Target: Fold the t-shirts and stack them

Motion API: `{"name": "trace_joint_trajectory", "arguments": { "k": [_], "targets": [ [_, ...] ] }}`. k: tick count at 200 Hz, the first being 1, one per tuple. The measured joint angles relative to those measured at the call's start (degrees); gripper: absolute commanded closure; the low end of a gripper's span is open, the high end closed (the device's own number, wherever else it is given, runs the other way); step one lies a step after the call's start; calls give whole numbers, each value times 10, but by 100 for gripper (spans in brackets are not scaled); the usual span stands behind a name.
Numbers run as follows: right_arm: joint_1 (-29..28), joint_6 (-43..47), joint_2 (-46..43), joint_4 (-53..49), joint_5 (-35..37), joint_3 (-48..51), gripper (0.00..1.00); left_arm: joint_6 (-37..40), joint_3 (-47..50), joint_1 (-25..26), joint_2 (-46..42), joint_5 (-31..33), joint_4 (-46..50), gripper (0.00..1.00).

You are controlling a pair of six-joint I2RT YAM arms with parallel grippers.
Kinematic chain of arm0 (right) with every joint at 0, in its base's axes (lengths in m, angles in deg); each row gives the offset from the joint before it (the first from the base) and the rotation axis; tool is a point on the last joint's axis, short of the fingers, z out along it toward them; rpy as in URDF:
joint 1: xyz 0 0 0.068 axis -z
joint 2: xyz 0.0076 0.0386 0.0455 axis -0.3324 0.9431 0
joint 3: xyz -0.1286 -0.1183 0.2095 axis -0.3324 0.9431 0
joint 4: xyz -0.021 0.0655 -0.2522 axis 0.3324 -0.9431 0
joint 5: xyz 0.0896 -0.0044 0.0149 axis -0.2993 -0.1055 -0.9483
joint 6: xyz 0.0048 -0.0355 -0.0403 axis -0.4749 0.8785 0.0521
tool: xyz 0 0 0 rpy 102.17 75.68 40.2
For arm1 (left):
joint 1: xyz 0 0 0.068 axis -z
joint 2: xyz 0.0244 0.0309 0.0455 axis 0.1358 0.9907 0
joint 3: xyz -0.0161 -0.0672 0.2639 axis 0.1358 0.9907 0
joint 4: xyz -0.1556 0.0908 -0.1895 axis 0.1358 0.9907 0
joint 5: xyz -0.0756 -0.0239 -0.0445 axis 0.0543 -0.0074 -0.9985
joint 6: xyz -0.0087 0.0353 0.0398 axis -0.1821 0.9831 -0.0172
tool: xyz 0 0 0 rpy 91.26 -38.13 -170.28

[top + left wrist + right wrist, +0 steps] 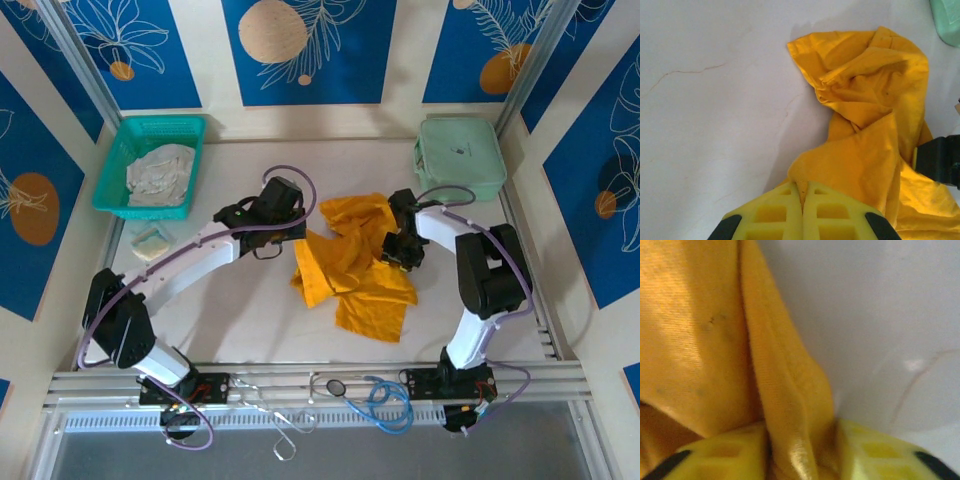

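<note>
Far left, the white cloth [160, 172] sits in the teal basket [165, 122]. The left tool [801, 186] is pinched shut on an edge of the orange shirt [355, 270], crumpled mid-worktop [240, 310], and the right tool [800, 430] is closing on a fold. Looks like the spreading step, so next is pulling it flat. The green case [460, 160] at back right isn't in the way.

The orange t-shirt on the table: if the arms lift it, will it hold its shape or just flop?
Probably flops: the orange t-shirt lies crumpled in soft folds. Likely light for its size, since only a thin fold is pinched in the left gripper. It would probably drag rather than roll across the smooth table.
</note>
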Motion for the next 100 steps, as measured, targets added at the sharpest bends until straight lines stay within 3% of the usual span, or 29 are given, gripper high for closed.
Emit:
{"name": "trace_joint_trajectory", "arguments": {
  "k": [4,40,100],
  "targets": [
    [0,0,0,1,-3,-1,100,3,0,-2,0,2,1,100],
    [26,1,-4,2,0,0,100,41,-13,-58,2,19,20,100],
    [162,35,-90,-29,43,23,100,132,-101,-184,64,77,11,100]
  ]
}}
